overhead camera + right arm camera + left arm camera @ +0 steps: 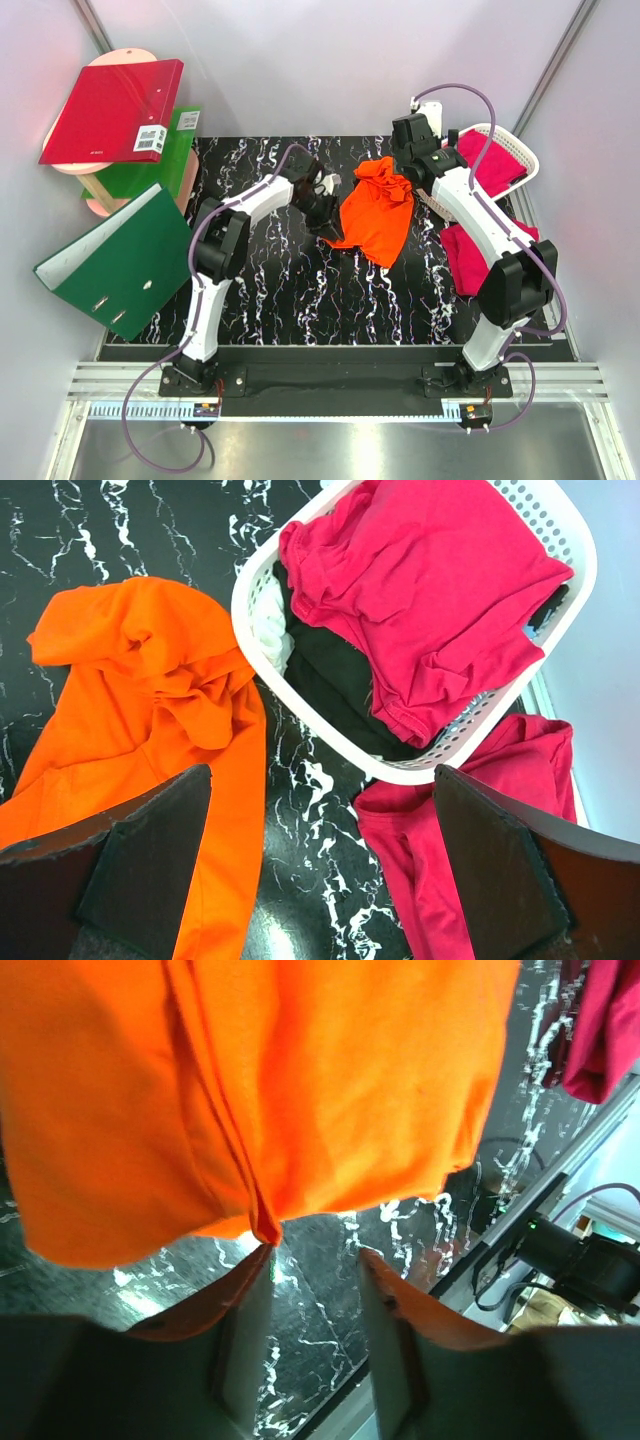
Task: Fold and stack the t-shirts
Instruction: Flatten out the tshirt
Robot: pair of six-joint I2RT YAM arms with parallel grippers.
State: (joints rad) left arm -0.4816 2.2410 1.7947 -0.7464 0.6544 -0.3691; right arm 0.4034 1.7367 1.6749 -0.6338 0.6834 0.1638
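A crumpled bright orange t-shirt [375, 212] lies on the black marbled mat [280, 290] between the arms. My left gripper [325, 210] is at its left edge. In the left wrist view the orange t-shirt [260, 1090] hangs just beyond my left gripper [315, 1257]; a fold tip touches the left fingertip [258, 1260], and only bare mat shows between the half-spread jaws. My right gripper [322, 775] is wide open above the mat, between the orange t-shirt [150, 690] and a magenta t-shirt [470, 810] on the mat. Another magenta t-shirt [430, 590] lies in the basket.
The white lattice basket [250, 570] at the back right also holds dark and white cloth [330, 670]. A red binder [115, 110] and a green binder [150, 170] rest on a wooden stand at the back left. An open green binder [115, 260] overhangs the mat's left edge.
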